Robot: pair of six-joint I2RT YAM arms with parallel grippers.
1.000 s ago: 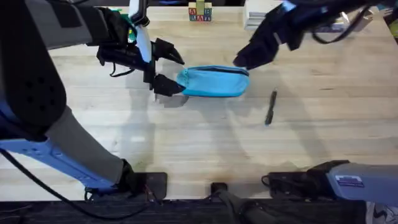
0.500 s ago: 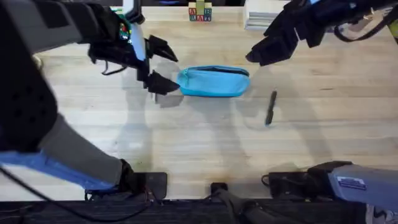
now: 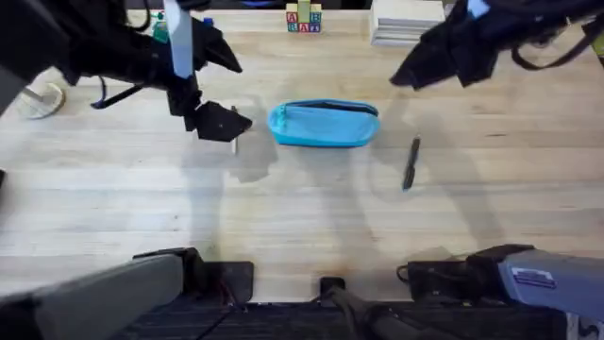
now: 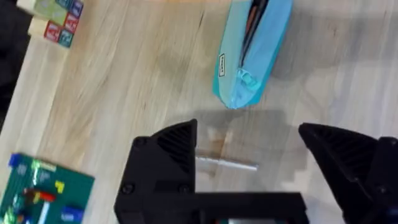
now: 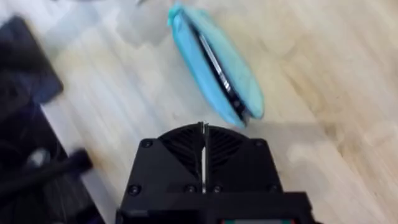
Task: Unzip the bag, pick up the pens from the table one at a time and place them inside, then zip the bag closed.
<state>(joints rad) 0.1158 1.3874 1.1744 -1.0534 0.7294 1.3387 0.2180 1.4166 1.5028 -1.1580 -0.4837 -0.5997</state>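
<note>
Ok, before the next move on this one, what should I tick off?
1. Left claw ready to grasp: ok. It is open wide and empty, above the table by one end of the bag.
2. Right claw ready to grasp: not ok. Its fingers are shut together, holding nothing, away from the bag.
3. Zipper open enough to take a pen: cannot tell. A dark line runs along the bag's top edge.
4. Pen reachable: ok. It lies flat on the table, apart from the bag, on the right arm's side, with nothing touching it.
5. Bag lying flat and free: ok. Neither claw touches it.
</note>
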